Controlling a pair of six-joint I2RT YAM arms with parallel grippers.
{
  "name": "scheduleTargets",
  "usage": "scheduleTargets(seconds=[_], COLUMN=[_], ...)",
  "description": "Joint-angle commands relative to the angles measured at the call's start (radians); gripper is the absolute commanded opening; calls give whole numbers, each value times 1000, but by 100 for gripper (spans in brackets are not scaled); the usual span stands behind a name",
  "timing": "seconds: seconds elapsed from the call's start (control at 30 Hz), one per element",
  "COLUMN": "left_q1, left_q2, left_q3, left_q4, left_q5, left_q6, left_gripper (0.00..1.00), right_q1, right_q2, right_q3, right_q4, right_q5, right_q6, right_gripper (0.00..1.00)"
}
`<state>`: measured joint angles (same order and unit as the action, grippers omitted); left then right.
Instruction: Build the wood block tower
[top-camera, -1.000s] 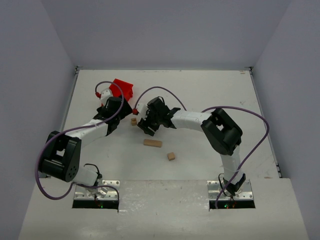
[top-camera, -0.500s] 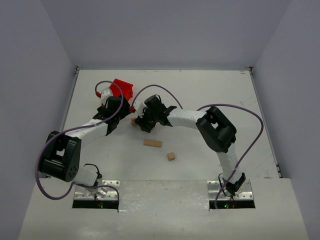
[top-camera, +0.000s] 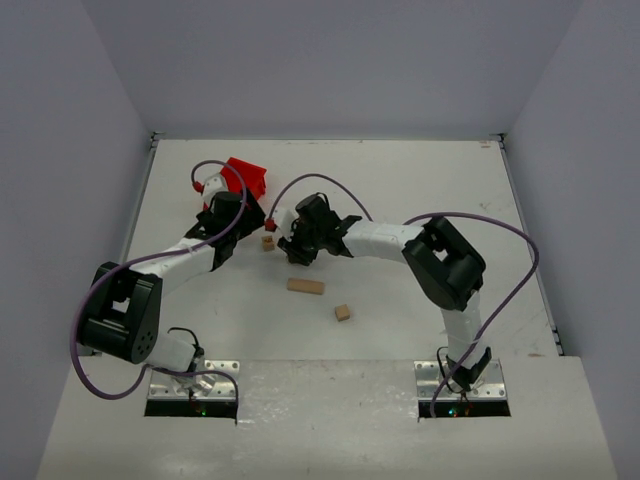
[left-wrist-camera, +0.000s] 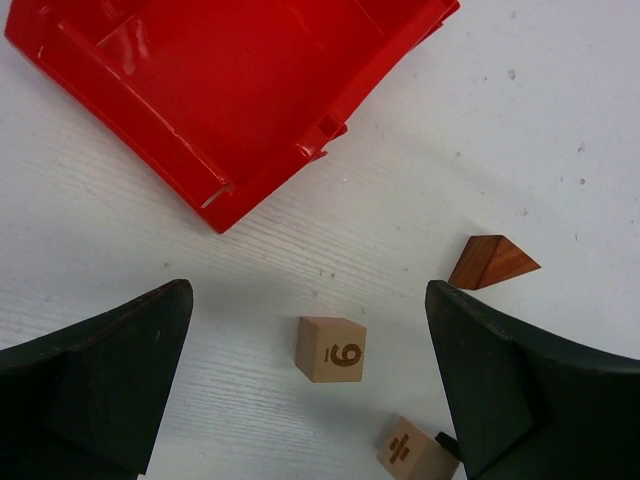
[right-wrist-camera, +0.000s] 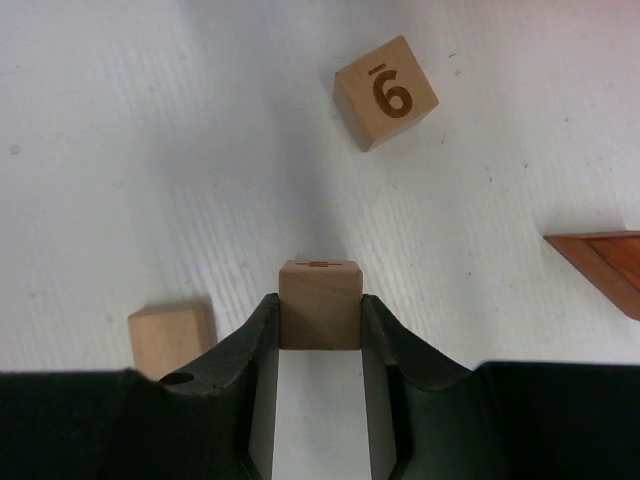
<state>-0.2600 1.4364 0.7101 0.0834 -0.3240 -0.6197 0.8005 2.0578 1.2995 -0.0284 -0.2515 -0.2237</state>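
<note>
right gripper (right-wrist-camera: 320, 312) pinches a cube (right-wrist-camera: 320, 290) at its tips, probably for stacking; left gripper (left-wrist-camera: 308, 300) hangs spread over the 6 cube (left-wrist-camera: 331, 349).

The white table (top-camera: 400, 190) carried a red bin (top-camera: 245, 178) at its far left. Near the bin lay a cube marked 6 (left-wrist-camera: 331, 349) and a dark wedge (left-wrist-camera: 492, 263). A slab (top-camera: 305, 286) and a plain cube (top-camera: 343, 312) lay closer to the arm bases, apart from each other.

Between the wide-spread fingers of the left tool (left-wrist-camera: 308, 300) lies the cube marked 6 (left-wrist-camera: 331, 349), bare desk (left-wrist-camera: 560, 130) either side. The red bin (left-wrist-camera: 230, 90) blocks the way beyond; a dark wedge (left-wrist-camera: 492, 263) sits just by one finger. The gap of the right tool (right-wrist-camera: 320, 300) is filled by a gripped cube (right-wrist-camera: 320, 318), the end of a slab just beside.
</note>
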Motion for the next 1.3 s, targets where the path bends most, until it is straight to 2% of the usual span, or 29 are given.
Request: scheduleTargets(seconds=[0.0,0.2,0.4,0.53,0.7,1.27], left_q1=[7,5,3,1,-4,-8], left_q2=[-23,-27,-18,-11,7,27], left_q3=[-11,-29,-29,-26,-18,-6], left_q4=[95,143,158,161,167,164], left_q5=[88,190,244,258,283,290], left_q6=[39,75,96,105,117,126], left_gripper=[100,100,100,100,100,100], right_q1=[2,2,2,2,2,3], right_q2=[-176,-372,-427,-412,-384,-304], right_q3=[-67,-302,-405,-410,-388,-322], right_q4=[42,45,38,41,58,46], right_q5=[-38,0,-66,-127,-124,-153], right_q6=[-57,-45,-64,-107,-132,-106], right_gripper=[12,12,12,11,12,16])
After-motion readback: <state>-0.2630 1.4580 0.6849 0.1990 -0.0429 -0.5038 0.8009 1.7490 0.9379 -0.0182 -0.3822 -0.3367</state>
